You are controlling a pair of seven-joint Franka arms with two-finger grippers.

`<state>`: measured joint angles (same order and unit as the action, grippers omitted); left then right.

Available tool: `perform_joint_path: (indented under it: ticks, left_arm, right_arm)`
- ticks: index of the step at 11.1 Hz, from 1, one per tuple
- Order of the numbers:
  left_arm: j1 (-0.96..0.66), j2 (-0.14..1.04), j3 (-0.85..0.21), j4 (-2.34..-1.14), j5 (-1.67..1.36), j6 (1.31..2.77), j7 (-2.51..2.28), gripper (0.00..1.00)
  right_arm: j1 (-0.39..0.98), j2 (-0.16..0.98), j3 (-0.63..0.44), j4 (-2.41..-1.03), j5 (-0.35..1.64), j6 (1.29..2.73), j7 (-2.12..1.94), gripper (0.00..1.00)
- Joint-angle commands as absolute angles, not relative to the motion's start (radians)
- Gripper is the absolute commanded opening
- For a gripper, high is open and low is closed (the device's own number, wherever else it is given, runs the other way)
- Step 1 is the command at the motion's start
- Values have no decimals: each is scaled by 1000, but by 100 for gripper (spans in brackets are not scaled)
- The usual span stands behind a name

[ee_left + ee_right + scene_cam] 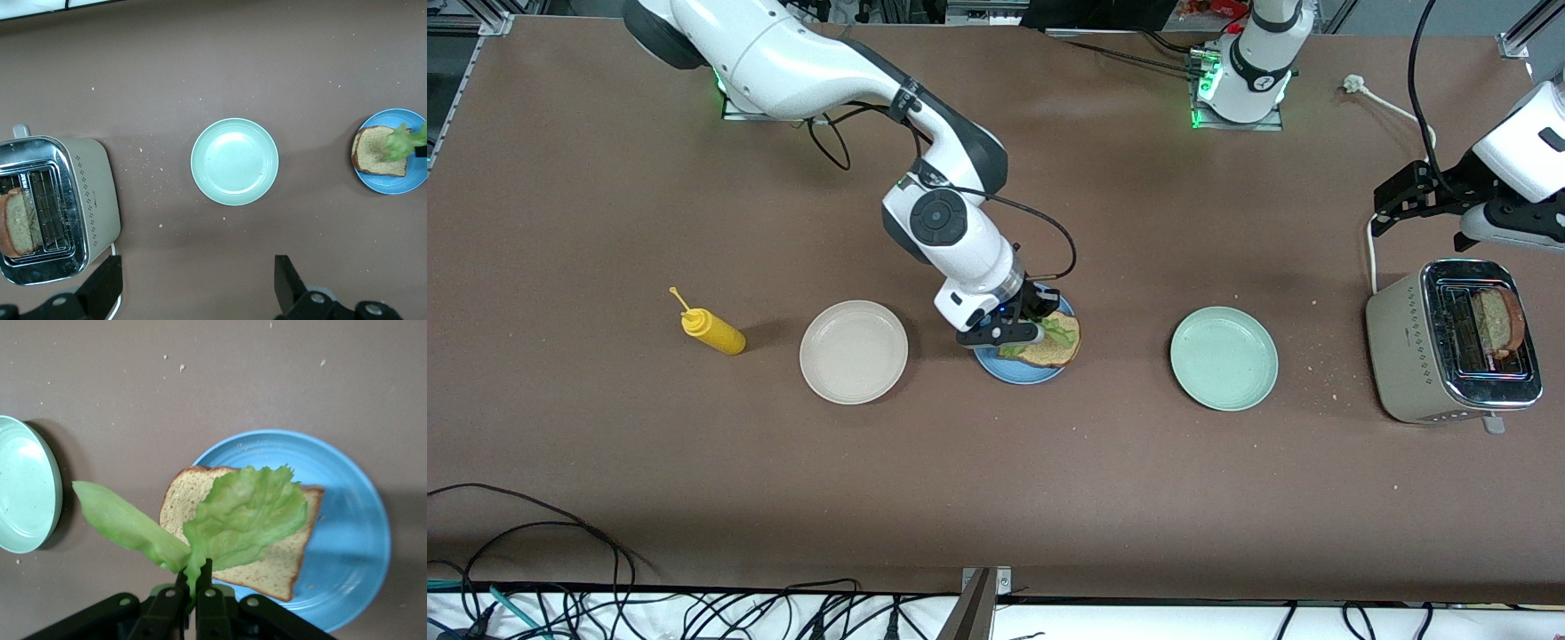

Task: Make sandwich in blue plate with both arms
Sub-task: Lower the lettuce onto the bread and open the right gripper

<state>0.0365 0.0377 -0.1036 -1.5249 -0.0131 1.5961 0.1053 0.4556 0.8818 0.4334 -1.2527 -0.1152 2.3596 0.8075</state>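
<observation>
The brown surface [996, 480] carries a toaster [1449, 356] at the left arm's end, with one bread slice [1498, 320] standing in a slot. Along the middle lie a mint plate [1224, 357], the blue plate [1021, 366] and a beige plate [854, 351], with a mustard bottle [711, 329] toward the right arm's end.

The right end effector [195, 595] hangs over the blue plate, pinched shut on a lettuce leaf [247, 513] that drapes onto the bread [280, 567] lying there. The left end effector [193, 293] waits near the toaster, jaws wide and empty.

To finish well, the right arm should lower until the leaf lies flat and centred, then release; the stem seems to overhang the crust.
</observation>
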Motion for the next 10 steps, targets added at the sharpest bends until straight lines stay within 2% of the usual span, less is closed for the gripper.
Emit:
perform_joint_path:
  ticks: [1, 3, 6, 8, 10]
  left_arm:
    - [37, 9, -98, -1543, -31, 1569, 107, 100]
    - [35, 11, -103, -1532, -31, 1540, 106, 100]
    - [32, 12, -103, -1532, -31, 1537, 107, 100]
    - [32, 14, -103, -1532, -31, 1537, 106, 100]
    - [34, 12, -103, -1532, -32, 1537, 107, 100]
  right_arm:
    - [472, 920, 436, -1232, -121, 2382, 923, 0]
    - [457, 920, 437, -1249, -65, 2373, 928, 0]
    - [436, 902, 442, -1235, 44, 2214, 933, 0]
    - [430, 891, 445, -1235, 69, 2166, 943, 0]
    - [398, 890, 498, -1223, 69, 2113, 965, 0]
